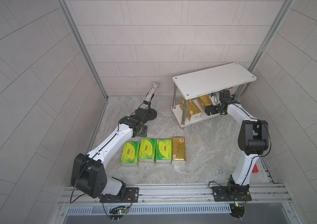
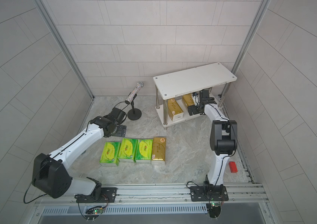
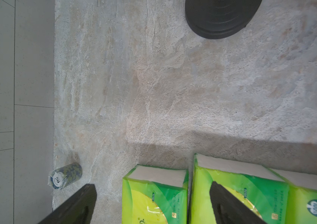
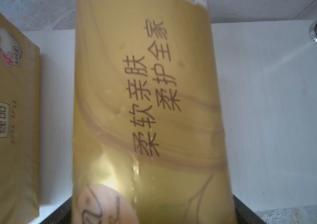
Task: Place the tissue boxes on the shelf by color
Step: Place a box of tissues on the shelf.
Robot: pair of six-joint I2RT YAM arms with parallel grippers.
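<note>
1. Shelf stands far right. Two gold packs lie on its lower board, side by side but apart: left gold pack and right gold pack. Top board is bare.
2. Right gripper reaches under the top board, jaws flanking the right gold pack. Pressing it or clear of it: cannot tell.
3. On the table, near centre, one row: three green packs, with the third gold pack at the right end.
4. Left gripper: jaws spread wide, empty, above the green packs' far ends.
5. Judgement: two of six shelved, four remain.
</note>
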